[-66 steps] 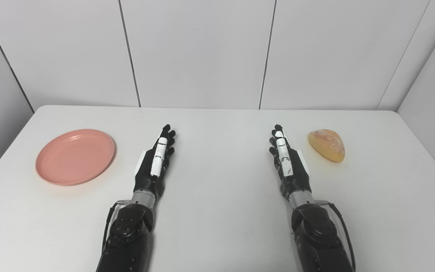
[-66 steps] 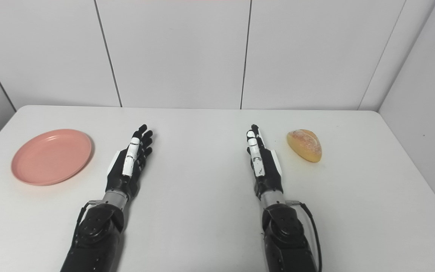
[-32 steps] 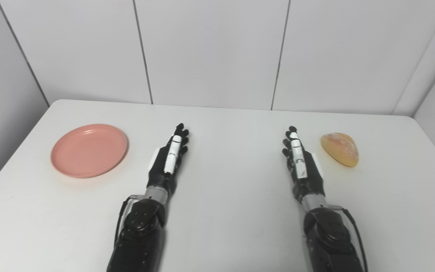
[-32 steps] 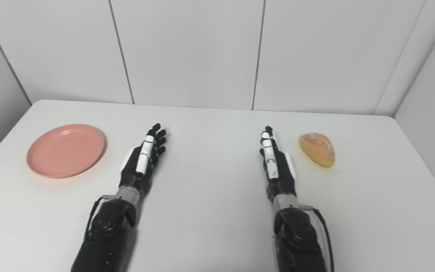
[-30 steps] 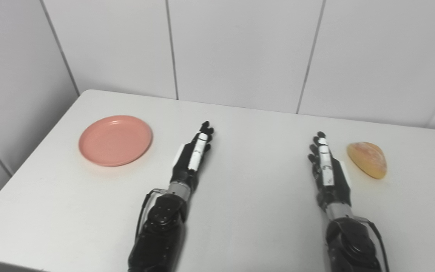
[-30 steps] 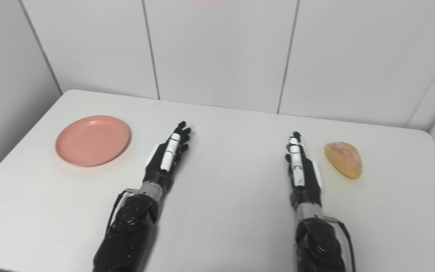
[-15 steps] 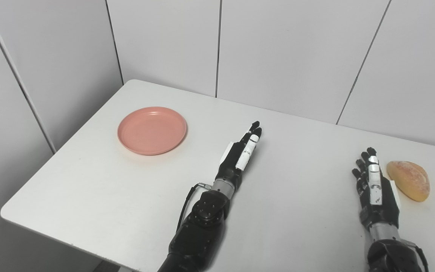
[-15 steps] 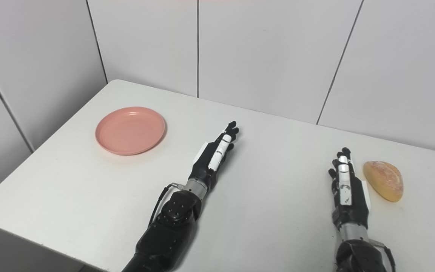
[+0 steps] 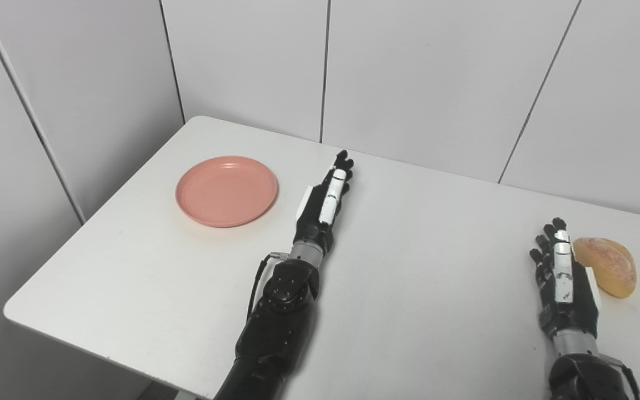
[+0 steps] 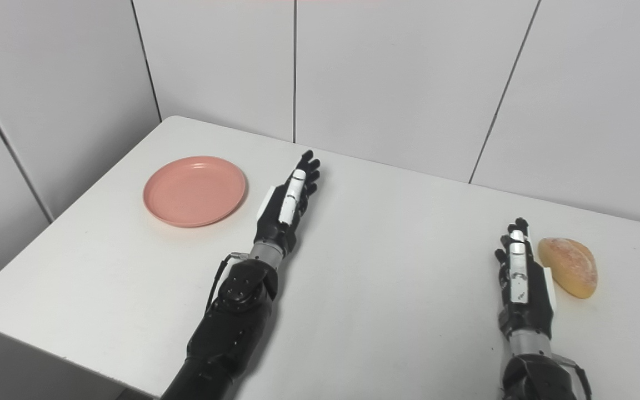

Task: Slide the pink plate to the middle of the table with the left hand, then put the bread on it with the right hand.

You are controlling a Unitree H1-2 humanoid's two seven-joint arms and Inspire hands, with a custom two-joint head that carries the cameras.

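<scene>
White worktop [image 9: 409,266] carries the pink plate [image 9: 226,190]; my left hand [image 9: 323,200] lies just beside it, fingers spread, empty. My right hand [image 9: 564,289], equally empty and uncurled, rests well apart from the plate, beside the bread [image 9: 606,266]

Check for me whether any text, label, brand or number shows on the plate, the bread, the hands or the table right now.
None can be read.
pink plate: plain, no print.
bread: no label.
left hand and right hand: white patches and tiny dark marks, too small to read as text.
table and wall panels: bare.
</scene>
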